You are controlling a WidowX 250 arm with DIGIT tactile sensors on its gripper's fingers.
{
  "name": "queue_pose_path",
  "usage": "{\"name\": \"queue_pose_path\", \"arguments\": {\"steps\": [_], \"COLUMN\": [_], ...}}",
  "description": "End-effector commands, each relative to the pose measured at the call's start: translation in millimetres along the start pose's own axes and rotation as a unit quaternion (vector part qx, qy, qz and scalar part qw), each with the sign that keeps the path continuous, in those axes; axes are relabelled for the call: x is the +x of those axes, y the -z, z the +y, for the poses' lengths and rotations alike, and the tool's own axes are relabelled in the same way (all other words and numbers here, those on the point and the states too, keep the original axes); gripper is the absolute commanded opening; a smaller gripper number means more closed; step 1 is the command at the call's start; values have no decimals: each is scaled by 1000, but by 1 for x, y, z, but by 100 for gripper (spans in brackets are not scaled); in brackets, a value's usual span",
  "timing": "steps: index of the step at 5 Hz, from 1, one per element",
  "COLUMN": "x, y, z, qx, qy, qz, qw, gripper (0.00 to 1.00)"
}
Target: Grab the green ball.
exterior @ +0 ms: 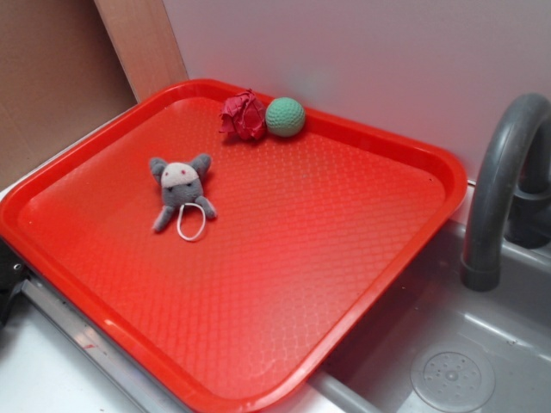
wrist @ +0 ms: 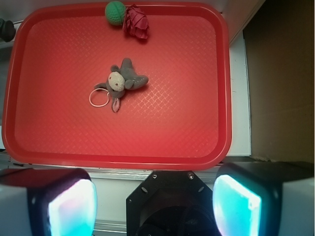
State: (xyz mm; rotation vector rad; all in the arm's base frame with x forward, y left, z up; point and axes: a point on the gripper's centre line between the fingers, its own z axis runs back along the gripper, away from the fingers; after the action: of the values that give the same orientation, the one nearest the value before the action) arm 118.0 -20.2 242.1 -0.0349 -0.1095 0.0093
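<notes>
In the exterior view we start at the left, where a brown board (exterior: 52, 77) fills the upper left corner behind the red tray (exterior: 284, 284). On the tray's left half lies a grey plush mouse (exterior: 180, 188), limbs spread, with a white loop (exterior: 191, 225) touching its lower end. Moving right along the tray's far rim, we find a dark red wrinkly ball (exterior: 244, 115) and, just beside it and seemingly touching, the green ball (exterior: 285, 116), tucked against the rim in the upper middle of the frame. Farther right, past the tray's edge, a grey faucet (exterior: 499, 189) arches over a grey sink (exterior: 448, 361) with a round drain in the lower right corner.

In the wrist view we see the claw (wrist: 155, 206) at the bottom of the frame, its two fingers (wrist: 66, 204) set wide apart at lower left and lower right, holding nothing, outside the tray's near rim. Here the green ball (wrist: 115, 12) sits at the top, left of centre, against the far rim, with the dark red ball (wrist: 136, 22) right beside it. The mouse (wrist: 120, 83) lies near the middle of the tray (wrist: 197, 98), well apart from both balls.
</notes>
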Motion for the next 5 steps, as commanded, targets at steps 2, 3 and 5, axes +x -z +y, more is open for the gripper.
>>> {"name": "queue_pose_path", "arguments": {"steps": [2,3,5], "x": [26,58,114], "y": [1,14,69], "z": [-5,-6,-12], "qx": [12,20,-33], "qy": [-28,-33,-43], "qz": [-32,-46,-62], "qw": [999,998,997], "gripper": [100,100,100]}}
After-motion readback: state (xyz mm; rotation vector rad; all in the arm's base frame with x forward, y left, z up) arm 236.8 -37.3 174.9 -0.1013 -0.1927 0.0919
